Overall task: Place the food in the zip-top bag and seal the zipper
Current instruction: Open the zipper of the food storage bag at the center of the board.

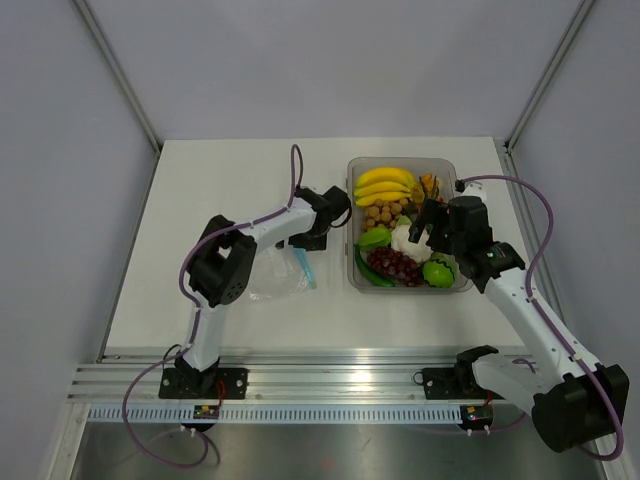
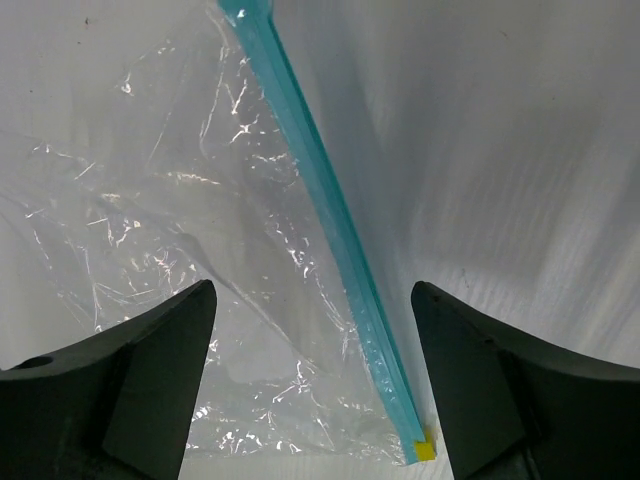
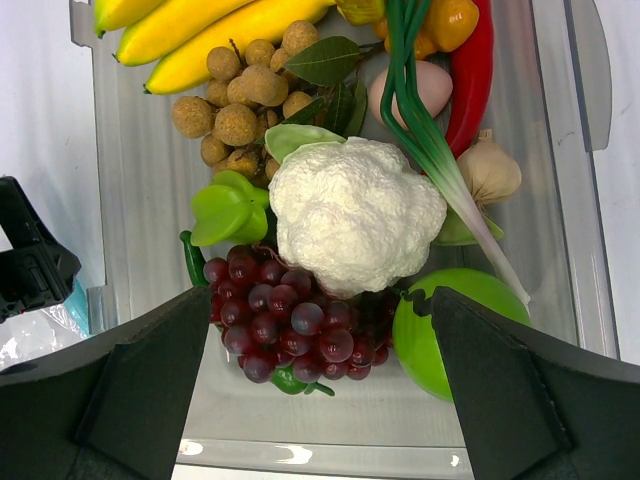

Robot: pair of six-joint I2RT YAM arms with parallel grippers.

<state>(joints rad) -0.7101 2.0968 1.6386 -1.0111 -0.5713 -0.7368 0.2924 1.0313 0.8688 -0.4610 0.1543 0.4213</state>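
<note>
Looking through the left wrist view, I see my left gripper (image 2: 312, 290) spread wide and holding nothing, its dark fingers (image 2: 150, 380) at the frame's lower corners. Between them the floppy transparent zip-top bag (image 2: 150, 230) lies crumpled on the white table (image 2: 520, 150). Its thin teal zipper strip (image 2: 330, 210) runs from top centre down to a small yellow tab (image 2: 425, 450) at the bottom. My right gripper (image 3: 320, 300) is equally wide and empty above the rigid clear rectangular tub (image 3: 140, 220). Low in that frame sit dark purple grapes (image 3: 290, 325) and a bright green round piece (image 3: 450, 325). The white cauliflower (image 3: 355, 215) fills mid-frame. At the top are brown round nuts (image 3: 240, 100), a pinkish peach-like piece (image 3: 415, 90) and yellow bananas (image 3: 200, 30).
</note>
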